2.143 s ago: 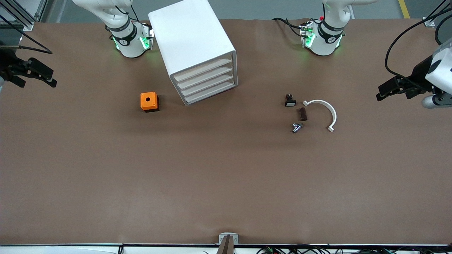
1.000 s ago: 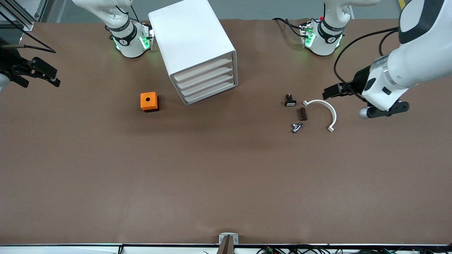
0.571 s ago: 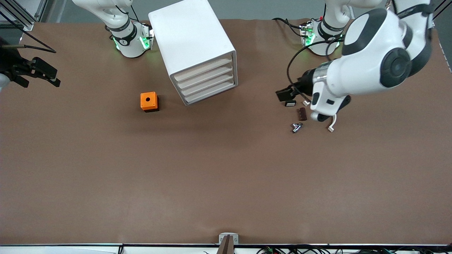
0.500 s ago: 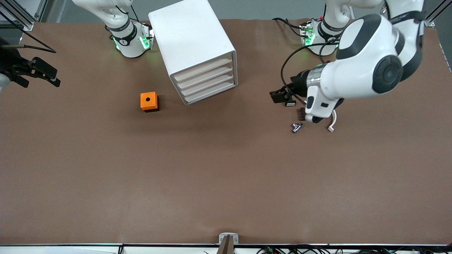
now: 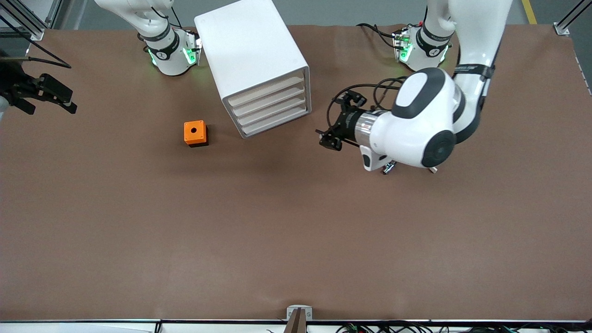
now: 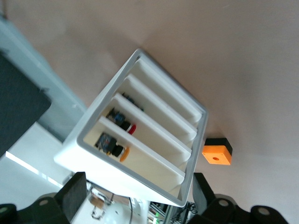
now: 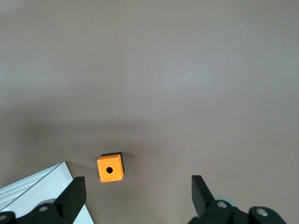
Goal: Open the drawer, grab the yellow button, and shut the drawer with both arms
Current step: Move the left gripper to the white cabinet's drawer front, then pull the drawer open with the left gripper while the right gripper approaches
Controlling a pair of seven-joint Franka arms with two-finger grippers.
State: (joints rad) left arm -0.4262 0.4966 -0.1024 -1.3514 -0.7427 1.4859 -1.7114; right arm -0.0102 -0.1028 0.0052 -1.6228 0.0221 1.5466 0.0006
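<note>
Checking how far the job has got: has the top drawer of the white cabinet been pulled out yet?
No, the top drawer sits flush with the three fronts below it in the cabinet, and the left gripper hangs open short of it.

brown table [image 5: 231, 231], grey floor [image 5: 333, 11]

Cabinet sitting between the two arm bases

The cabinet [image 5: 257, 64] is standing at the table's [image 5: 296, 240] twelve o'clock, the cube [image 5: 195, 133] lying at its seven o'clock.
</note>
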